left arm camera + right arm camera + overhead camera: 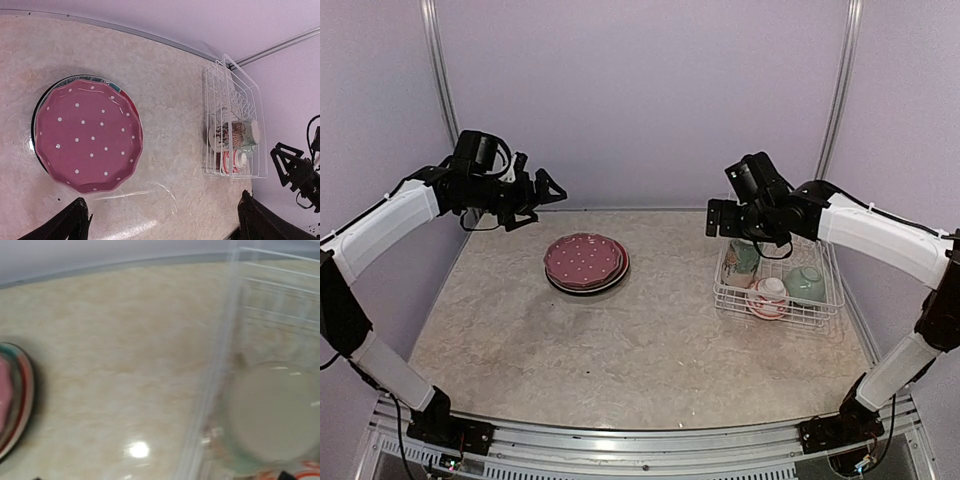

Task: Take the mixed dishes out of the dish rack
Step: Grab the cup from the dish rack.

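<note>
Three plates lie stacked on the table, the pink dotted plate (585,259) on top; the stack also shows in the left wrist view (87,137). The white wire dish rack (730,293) at the right holds the cream patterned mug (742,258) standing, a mint green bowl (806,283) and a white-pink bowl (768,297). My left gripper (542,190) is open and empty, raised above the table's back left. My right gripper (728,218) is open and empty, hovering over the rack's back left corner by the mug. The right wrist view is blurred and shows the mug (275,415).
Pale walls close the table at the back and both sides, with metal posts in the back corners. The rack (235,65) stands close to the right wall. The edge of the plate stack (15,400) shows at the left of the right wrist view.
</note>
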Controlling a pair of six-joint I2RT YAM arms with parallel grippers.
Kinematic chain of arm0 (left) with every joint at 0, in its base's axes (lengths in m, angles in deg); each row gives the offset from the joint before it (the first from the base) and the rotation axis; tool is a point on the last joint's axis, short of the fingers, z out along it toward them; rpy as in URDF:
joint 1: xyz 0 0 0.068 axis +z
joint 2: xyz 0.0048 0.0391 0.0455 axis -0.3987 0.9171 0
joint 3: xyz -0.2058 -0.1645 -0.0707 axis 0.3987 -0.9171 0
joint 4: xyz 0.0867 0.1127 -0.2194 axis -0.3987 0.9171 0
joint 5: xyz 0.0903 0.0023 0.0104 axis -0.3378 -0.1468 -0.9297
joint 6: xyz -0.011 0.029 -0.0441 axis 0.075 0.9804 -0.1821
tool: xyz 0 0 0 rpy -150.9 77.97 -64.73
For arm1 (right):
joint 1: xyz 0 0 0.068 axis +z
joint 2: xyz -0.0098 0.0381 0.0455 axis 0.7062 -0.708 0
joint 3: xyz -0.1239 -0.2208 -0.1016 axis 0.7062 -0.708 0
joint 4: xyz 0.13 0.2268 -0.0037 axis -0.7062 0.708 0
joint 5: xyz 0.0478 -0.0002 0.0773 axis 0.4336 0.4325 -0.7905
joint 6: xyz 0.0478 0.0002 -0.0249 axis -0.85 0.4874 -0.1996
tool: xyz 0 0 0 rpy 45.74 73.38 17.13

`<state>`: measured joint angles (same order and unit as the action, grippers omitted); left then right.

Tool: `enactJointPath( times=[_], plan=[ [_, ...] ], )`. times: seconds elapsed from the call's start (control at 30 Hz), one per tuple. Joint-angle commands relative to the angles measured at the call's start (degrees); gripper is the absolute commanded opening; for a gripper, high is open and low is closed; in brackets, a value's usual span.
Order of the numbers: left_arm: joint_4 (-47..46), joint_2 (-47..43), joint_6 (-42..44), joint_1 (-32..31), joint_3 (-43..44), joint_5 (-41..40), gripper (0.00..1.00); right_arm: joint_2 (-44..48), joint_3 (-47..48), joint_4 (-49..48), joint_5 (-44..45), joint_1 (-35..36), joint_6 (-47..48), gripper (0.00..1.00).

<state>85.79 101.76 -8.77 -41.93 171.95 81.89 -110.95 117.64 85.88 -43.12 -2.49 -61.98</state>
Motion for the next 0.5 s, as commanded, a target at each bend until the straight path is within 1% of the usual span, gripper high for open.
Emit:
enactJointPath(
  times=[0.0, 0.1, 0.23, 0.47],
  plan=[
    [-0.78, -1.15, 3.33, -2.70, -1.06, -2.35, 0.99, -1.33, -0.19, 3.89, -1.46, -6.59, -0.09, 1.00],
    [-0.49, -1.31, 4.10, -3.91, -0.93, -2.34, 0.99, -2.41, -0.23, 4.70, -1.19, -9.20, -0.36, 1.00],
    [-0.38, -1.01, 4.16, -4.70, -0.85, -1.76, 0.99, -3.84, -1.78, 1.42, -5.49, -12.58, 1.45, 1.00],
    [0.25, 0.25, 4.72, -5.04, -0.29, -1.06, 0.99, -8.27, -1.81, -1.42, -9.29, -16.30, 2.62, 1.00]
  ],
)
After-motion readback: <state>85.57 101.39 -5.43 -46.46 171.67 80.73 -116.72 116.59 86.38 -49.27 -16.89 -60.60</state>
